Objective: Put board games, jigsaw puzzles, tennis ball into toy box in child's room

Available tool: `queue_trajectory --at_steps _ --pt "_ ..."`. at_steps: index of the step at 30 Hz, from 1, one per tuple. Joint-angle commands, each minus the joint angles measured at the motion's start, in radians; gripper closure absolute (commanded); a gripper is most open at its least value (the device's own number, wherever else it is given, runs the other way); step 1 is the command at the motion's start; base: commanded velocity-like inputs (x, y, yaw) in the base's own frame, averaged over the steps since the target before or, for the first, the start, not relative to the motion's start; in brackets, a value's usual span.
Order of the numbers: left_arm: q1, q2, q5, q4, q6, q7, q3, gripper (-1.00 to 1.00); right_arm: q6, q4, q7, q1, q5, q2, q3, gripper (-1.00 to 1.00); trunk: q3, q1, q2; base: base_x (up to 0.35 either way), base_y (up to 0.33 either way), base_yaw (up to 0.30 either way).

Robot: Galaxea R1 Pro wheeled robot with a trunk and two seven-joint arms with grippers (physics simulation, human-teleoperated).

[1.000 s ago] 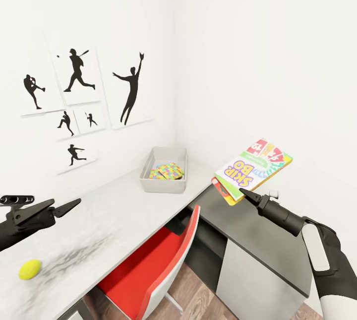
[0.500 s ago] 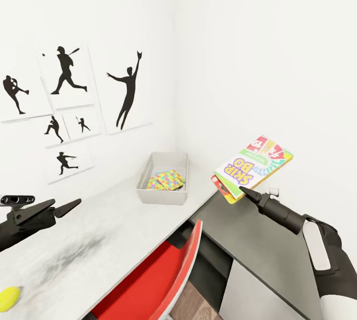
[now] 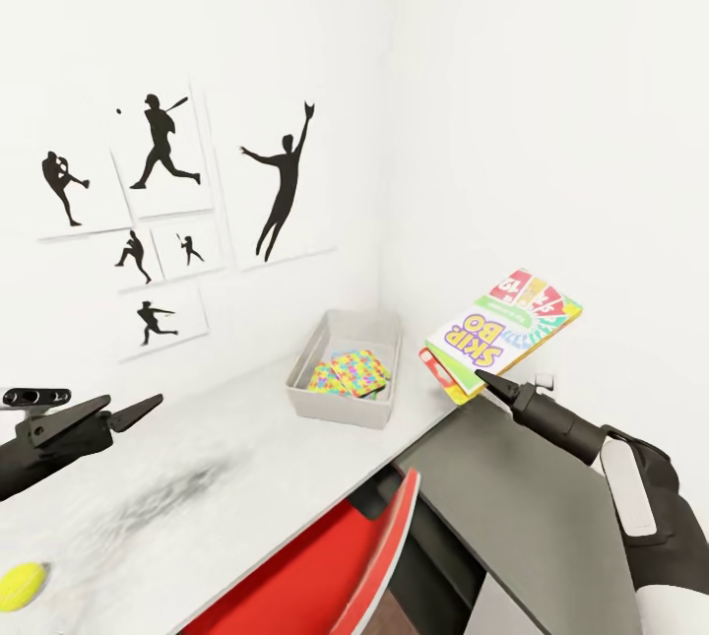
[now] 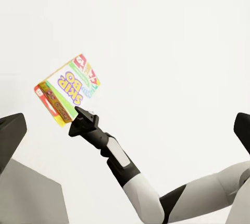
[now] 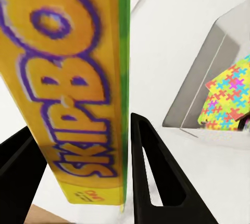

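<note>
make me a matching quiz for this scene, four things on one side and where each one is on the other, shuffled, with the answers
Things:
1. SKIP-BO game
2. jigsaw puzzles
3. tennis ball
4. toy box

Places:
A. on the light grey desk top, near the left gripper
B. held up in the right gripper
C. on the desk by the wall corner
D. lying inside the grey bin

Pairs: 1-B, 2-D, 3-A, 4-C

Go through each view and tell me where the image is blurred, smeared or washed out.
Head view: the table top carries a dark smeared blotch; walls nearly blown out white. Left wrist view: flat white background, the SKIP-BO box sharp. Right wrist view: the box so close that its lettering is soft and fuzzy; the puzzles in the toy box look crisper.
</note>
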State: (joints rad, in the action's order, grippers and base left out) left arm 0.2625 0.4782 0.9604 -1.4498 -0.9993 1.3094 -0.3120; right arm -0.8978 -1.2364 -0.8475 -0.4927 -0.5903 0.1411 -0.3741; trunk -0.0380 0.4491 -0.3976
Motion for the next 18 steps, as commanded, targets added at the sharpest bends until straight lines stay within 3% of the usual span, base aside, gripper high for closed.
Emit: queue_trajectory --at_steps 1,6,18 --pt "0.001 0.000 0.003 0.000 -0.008 0.001 0.001 -1.00 -0.006 -0.001 -0.004 -0.001 -0.005 0.000 -0.001 1.00 -0.002 0.001 -0.002 0.147 0.021 0.283" --pt "0.001 -0.001 0.003 0.000 -0.008 0.001 0.001 -1.00 -0.004 0.000 -0.005 -0.001 -0.005 0.000 -0.002 1.00 -0.002 0.001 -0.002 0.155 0.109 0.194" --pt "0.001 -0.001 0.003 0.000 -0.008 0.002 0.001 -1.00 -0.004 -0.001 -0.005 -0.001 -0.005 0.001 -0.002 1.00 -0.002 0.001 -0.002 0.206 -0.020 0.011"
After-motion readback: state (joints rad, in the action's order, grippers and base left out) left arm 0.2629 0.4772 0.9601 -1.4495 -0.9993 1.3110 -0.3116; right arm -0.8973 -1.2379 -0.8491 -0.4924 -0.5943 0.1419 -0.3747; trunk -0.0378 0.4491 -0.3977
